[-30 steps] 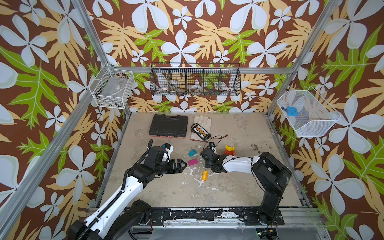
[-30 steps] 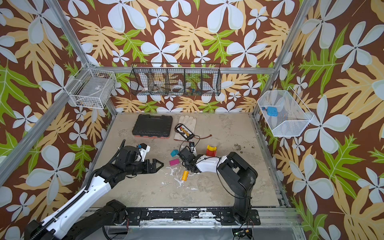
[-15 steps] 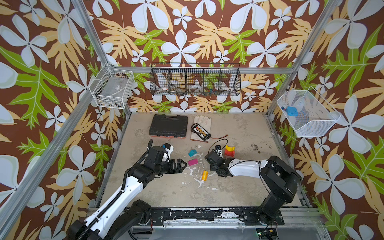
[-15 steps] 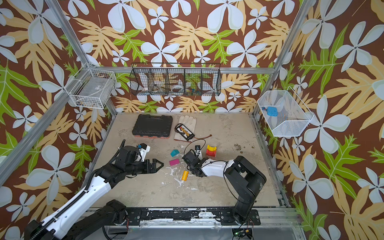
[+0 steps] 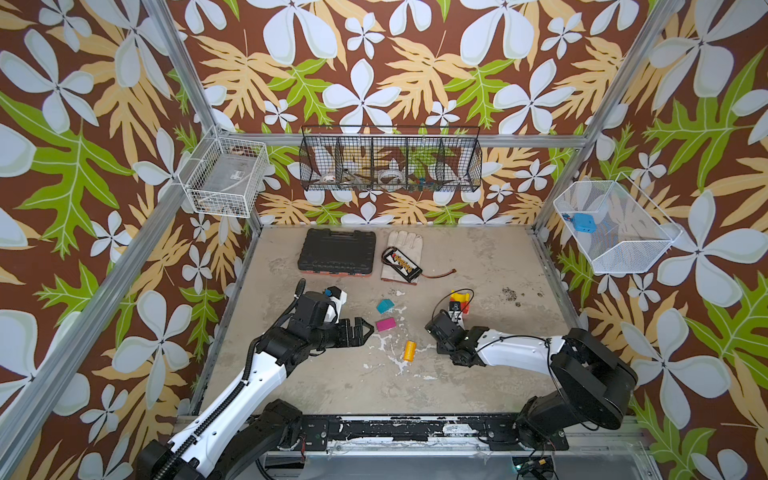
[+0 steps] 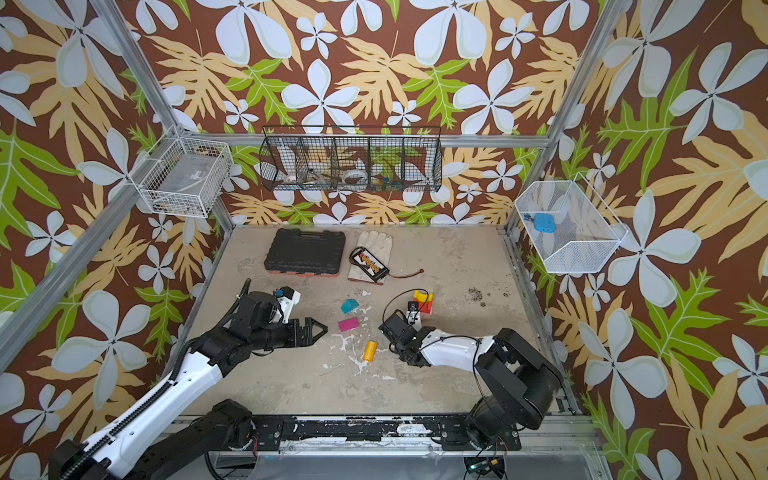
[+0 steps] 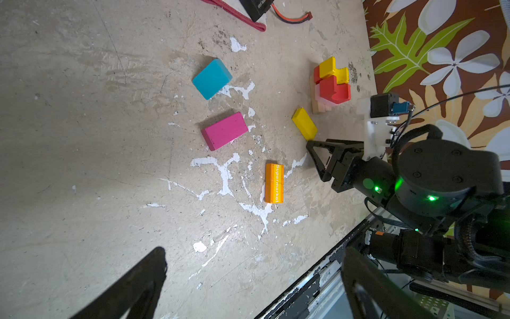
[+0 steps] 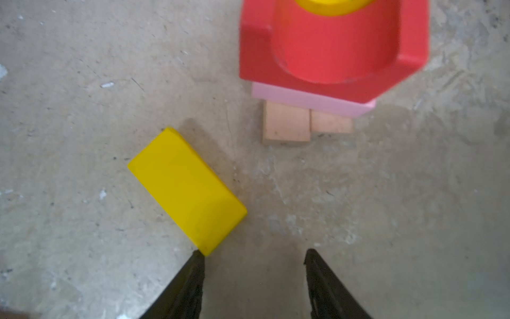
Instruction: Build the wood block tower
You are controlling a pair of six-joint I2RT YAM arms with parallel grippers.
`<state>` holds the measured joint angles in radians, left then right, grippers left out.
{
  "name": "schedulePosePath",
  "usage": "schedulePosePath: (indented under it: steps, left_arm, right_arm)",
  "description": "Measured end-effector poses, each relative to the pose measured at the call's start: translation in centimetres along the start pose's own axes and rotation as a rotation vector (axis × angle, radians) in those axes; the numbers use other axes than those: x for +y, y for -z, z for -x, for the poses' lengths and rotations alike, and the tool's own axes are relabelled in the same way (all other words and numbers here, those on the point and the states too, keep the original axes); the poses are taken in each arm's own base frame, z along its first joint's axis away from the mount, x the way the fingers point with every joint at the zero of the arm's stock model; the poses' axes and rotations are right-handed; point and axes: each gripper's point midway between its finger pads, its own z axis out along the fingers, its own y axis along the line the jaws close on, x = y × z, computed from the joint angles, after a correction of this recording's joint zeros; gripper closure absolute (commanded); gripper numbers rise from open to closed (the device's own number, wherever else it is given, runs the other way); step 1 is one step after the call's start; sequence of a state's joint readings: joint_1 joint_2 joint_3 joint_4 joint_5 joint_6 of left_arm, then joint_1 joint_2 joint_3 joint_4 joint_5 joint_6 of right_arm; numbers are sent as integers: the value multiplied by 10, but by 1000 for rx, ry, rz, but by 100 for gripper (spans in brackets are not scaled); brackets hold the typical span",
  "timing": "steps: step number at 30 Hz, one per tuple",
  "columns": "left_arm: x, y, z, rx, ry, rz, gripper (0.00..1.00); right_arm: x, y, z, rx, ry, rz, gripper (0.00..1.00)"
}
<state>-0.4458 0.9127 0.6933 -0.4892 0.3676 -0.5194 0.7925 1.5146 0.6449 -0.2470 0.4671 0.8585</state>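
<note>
Toward 2 o'clock from the table's point(image 5: 353, 395) middle, in both top views, stands the tower point(image 5: 460, 300). It has two tan bars side by side at the foot, a pink slab across them, a red notched block wider than the slab, and a yellow piece on top. It is short, so most of the build looks yet to come.

Just off its foot, at about 7 o'clock, a loose yellow block point(image 8: 187, 187) lies flat, skewed to the tower's edges. The right tool point(image 8: 254, 252) sits low behind it with its jaws apart and nothing between them. One tip touches the block's near corner, so the tool would probably need to line up with the block before it could grip.

Farther out toward 9 o'clock lie the teal block point(image 5: 385, 305) and the magenta block point(image 5: 385, 324). An orange cylinder point(image 5: 410, 350) lies nearer 7 o'clock, and all three are well apart from the tower. The left tool point(image 5: 365, 328) hovers just beside the magenta block, spread wide and empty, likely placed to take it.
</note>
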Motion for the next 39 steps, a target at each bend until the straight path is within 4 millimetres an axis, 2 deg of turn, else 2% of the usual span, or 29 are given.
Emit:
schedulePosePath:
  steps: [5,13,15,18,20,23,26,32,39]
  left_arm:
    - [0,0,0,-1,0,0,0]
    - [0,0,0,0,0,0,0]
    - [0,0,0,0,0,0,0]
    - [0,0,0,0,0,0,0]
    - [0,0,0,0,0,0,0]
    - [0,0,0,0,0,0,0]
    - [0,0,0,0,0,0,0]
    - [0,0,0,0,3,0,0]
    - [0,1,0,-3,2,-1,0]
  right_arm:
    - [-17,-8,7,-10,-70,-17,41]
    - [-14,-12,13,-16,-100,7,41]
    - [-16,-8,8,-5,-101,20,37]
    - [-20,5,0,-6,-88,38,24]
    - [-13,17,0,-27,-90,81,16]
    - [2,31,4,-46,-100,140,13]
    - [15,34,12,-49,-130,158,11]
    - [36,27,35,-51,-189,83,11]
    - [46,7,41,-30,-211,-35,10]
